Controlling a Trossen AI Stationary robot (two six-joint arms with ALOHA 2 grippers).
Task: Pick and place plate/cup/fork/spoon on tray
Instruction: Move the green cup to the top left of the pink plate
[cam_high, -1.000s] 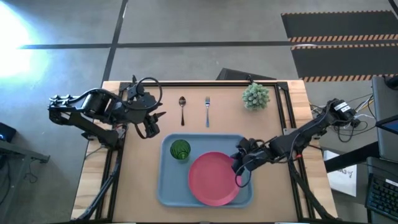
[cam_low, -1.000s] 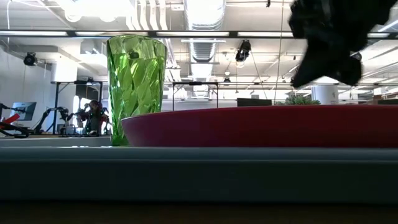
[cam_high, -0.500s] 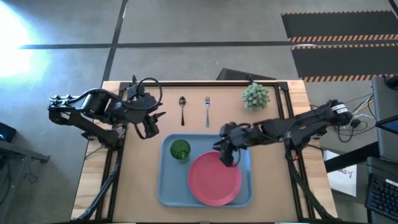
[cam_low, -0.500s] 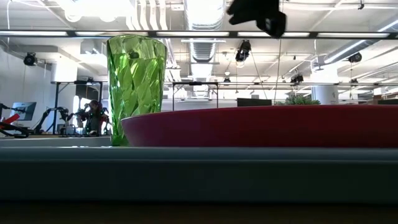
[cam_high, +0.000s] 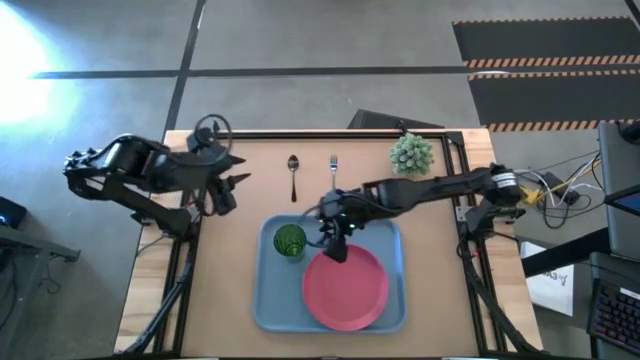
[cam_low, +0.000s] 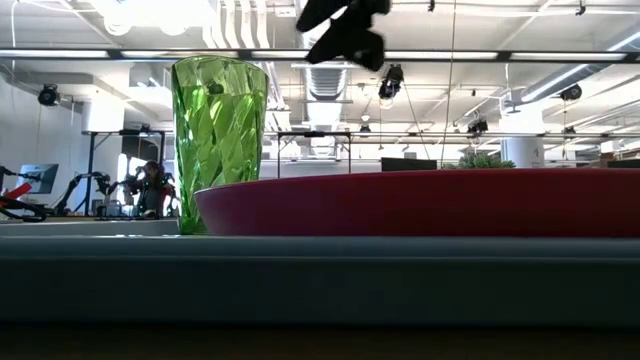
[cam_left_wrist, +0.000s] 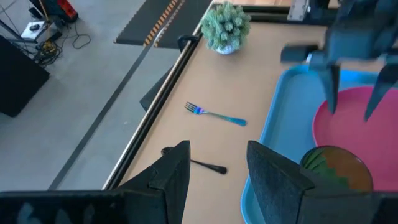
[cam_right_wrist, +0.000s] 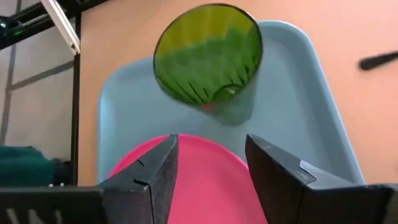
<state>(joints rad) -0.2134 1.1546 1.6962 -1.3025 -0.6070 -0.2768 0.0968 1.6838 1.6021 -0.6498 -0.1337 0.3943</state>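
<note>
The light-blue tray (cam_high: 392, 236) lies at the table's near middle. On it, the pink-red plate (cam_high: 348, 292) lies flat and the green cup (cam_high: 290, 240) stands upright at the far left corner. The spoon (cam_high: 293, 176) and the fork (cam_high: 333, 176) lie on the table beyond the tray. My right gripper (cam_high: 336, 245) hangs open above the plate's far rim, just right of the cup (cam_right_wrist: 208, 59), touching nothing. My left gripper (cam_high: 232, 192) is open over the table, left of the spoon (cam_left_wrist: 199, 163).
A spiky pale-green potted plant (cam_high: 411, 153) stands at the table's far right. A black frame rail (cam_high: 330, 133) runs along the far edge. Bare tabletop shows left of the tray and between the tray and the cutlery.
My right gripper has left the plate's right rim, risen, and swung toward the table's left and far side; it now hangs beside the cup. The plate stays flat on the tray. My left gripper has drawn back a little toward the left edge.
</note>
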